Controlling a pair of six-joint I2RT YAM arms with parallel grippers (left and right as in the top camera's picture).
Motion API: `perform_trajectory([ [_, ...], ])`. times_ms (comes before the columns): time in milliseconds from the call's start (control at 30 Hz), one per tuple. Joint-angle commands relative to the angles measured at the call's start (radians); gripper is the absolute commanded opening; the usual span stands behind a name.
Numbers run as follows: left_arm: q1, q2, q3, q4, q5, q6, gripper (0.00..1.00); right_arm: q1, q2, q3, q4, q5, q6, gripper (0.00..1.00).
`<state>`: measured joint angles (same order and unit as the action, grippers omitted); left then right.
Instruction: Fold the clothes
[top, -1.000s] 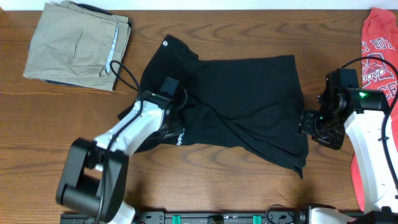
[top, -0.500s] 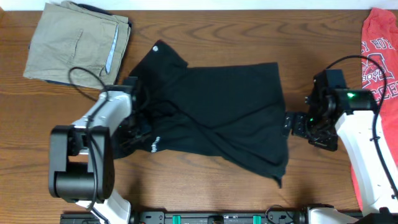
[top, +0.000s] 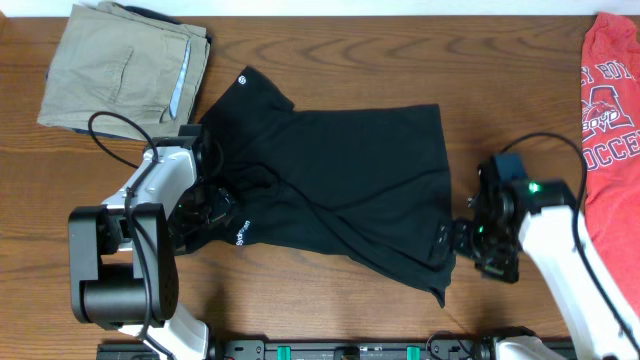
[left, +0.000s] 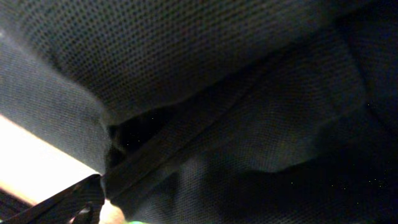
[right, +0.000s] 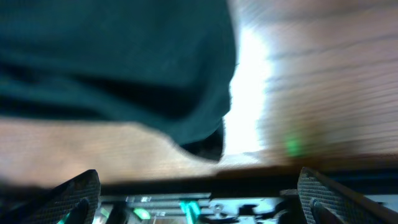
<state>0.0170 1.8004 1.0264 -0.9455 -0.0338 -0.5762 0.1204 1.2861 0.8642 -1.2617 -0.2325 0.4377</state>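
Overhead and wrist views, fold in preparation. The black short-sleeved shirt of soft fabric (top: 350, 170) lies spread but rumpled across the middle of the brown wooden table (top: 400, 50). Its round white logo (top: 246, 79) sits at the upper left corner and its small white lettering (top: 240, 235) by the lower left edge. A diagonal crease runs down toward the lower right corner, so I judge the cloth not yet flat enough for a clean fold.

I have the left gripper (top: 212, 215) at the shirt's left edge, buried in bunched cloth. The left wrist view shows only dark weave (left: 217, 74) and one finger (left: 68, 202), but that gripper is parted, not pinching.

The right gripper (top: 447, 240) sits at the opposite, right-hand edge. In the right wrist view its fingertips (right: 81, 193) stand wide apart with nothing between them, and the hem (right: 186, 124) lies just ahead on bare wood. Placing the arms at opposite edges lets me tension the shirt from both sides, as I read it.

The folded khaki trousers (top: 125, 70) at upper left and the red printed shirt (top: 610, 150) along the right margin lie apart from the work. The trousers look already dealt with, the red one waiting.
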Motion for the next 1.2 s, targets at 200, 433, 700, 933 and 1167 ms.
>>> perform_trajectory([
  [200,-0.002,0.021,-0.011,0.027,-0.003,-0.008,0.98,0.121,-0.116,-0.161,0.113,-0.153,0.106,0.99],
  [433,-0.002,0.021,-0.011,0.027,-0.003,-0.008,0.98,0.211,-0.05,-0.214,0.197,-0.183,0.182,0.99],
  [700,-0.002,0.021,-0.011,0.026,-0.003,-0.008,0.98,0.319,0.039,-0.214,0.253,-0.076,0.34,0.99],
  [933,-0.002,0.021,-0.011,0.027,-0.003,-0.008,0.98,0.315,0.093,-0.214,0.25,0.034,0.422,0.99],
  [1167,-0.002,0.021,-0.011,0.034,-0.003,-0.008,0.98,0.315,0.174,-0.215,0.266,0.049,0.422,0.98],
])
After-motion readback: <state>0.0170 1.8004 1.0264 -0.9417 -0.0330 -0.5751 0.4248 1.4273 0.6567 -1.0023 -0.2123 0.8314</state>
